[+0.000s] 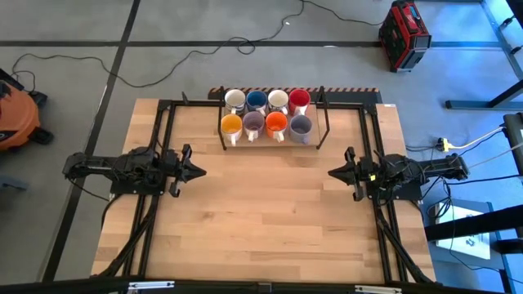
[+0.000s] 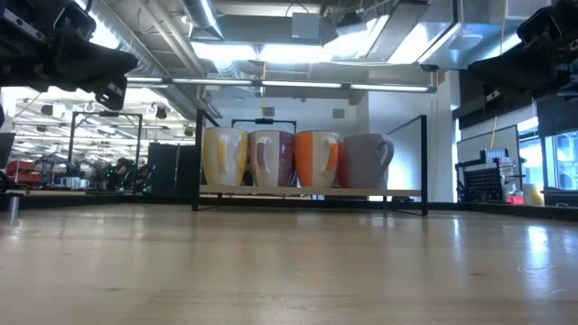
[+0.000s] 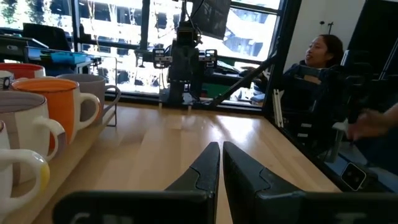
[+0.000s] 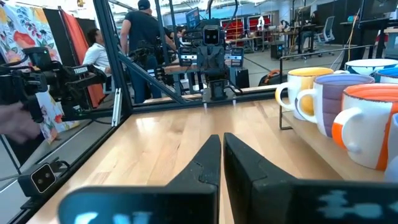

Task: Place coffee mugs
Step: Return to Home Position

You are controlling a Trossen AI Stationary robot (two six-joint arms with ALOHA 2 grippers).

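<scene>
Eight coffee mugs stand upright in two rows on a low black-framed rack (image 1: 222,137) at the table's far middle. The far row holds white (image 1: 235,100), blue (image 1: 257,100), cream (image 1: 278,100) and red (image 1: 299,100). The near row holds yellow-orange (image 1: 232,125), purple (image 1: 254,123), orange (image 1: 276,124) and grey-lavender (image 1: 301,126). My left gripper (image 1: 202,171) hovers shut over the table's left side, pointing right. My right gripper (image 1: 332,172) hovers shut over the right side, pointing left. Both are nearer than the rack and touch nothing.
Black frame rails (image 1: 163,147) run along the table's left and right sides and far edge. Bare wood (image 1: 270,204) lies between the grippers and toward the near edge. People (image 3: 320,53) sit and stand beyond the table. A red case (image 1: 404,34) and orange vacuum (image 1: 16,114) sit on the floor.
</scene>
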